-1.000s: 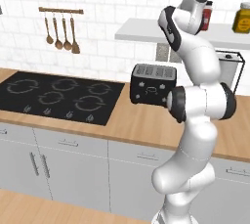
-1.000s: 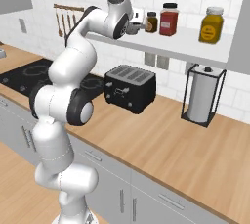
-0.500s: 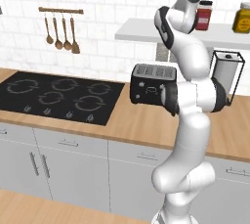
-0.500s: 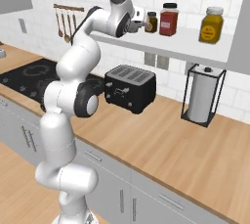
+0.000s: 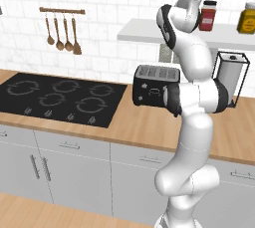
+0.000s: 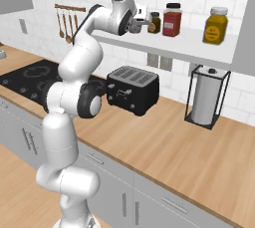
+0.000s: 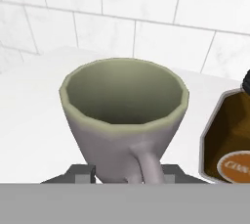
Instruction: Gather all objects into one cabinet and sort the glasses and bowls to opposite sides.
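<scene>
Now I have the gripper (image 6: 144, 21) at a grey-green cup (image 7: 124, 115) standing upright on the wall shelf (image 6: 199, 45), beside a brown jar (image 7: 228, 142). Fingertips flank its base; whether they grip, I cannot tell. Next, presumably: secure hold, lift clear.

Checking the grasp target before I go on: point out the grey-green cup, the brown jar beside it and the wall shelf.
grey-green cup (image 7: 124, 115), hand view, on its front wall under the rim.
brown jar (image 7: 229, 140), hand view, on its glass body above the label.
wall shelf (image 6: 164, 48), right base view, on its front edge.
</scene>
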Controlling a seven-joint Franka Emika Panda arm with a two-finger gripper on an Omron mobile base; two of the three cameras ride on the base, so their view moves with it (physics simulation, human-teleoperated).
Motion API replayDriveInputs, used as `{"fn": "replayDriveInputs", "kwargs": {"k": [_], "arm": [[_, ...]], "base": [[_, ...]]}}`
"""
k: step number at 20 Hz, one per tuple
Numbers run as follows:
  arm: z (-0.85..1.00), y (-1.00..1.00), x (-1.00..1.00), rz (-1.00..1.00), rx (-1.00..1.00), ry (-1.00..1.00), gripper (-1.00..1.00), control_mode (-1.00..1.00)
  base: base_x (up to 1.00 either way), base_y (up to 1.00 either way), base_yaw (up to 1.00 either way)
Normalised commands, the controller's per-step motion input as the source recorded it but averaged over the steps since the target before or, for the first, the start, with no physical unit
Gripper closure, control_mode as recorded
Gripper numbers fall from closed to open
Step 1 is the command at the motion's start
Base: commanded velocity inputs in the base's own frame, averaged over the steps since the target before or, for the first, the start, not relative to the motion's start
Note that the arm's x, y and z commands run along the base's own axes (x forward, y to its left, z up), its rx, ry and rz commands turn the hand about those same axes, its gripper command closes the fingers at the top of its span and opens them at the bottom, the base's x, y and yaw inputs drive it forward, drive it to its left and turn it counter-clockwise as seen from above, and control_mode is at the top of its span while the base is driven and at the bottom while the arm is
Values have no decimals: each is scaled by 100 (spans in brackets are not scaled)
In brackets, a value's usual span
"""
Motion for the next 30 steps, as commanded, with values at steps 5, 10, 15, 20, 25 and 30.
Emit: {"fn": "replayDriveInputs", "kwargs": {"k": [5,10,15,20,25,30], "arm": [[-15,0,0,0,0,0,100,-100],[-18,0,0,0,0,0,100,-100],[3,-1,-8,0,0,0,100,-100],[33,-1,-34,0,0,-7,100,-100],[44,0,-57,0,0,-16,100,-100],[18,0,-64,0,0,-14,100,-100]], "base": [[0,0,0],[0,0,0],[0,0,0],[0,0,0],[0,0,0],[0,0,0]]}}
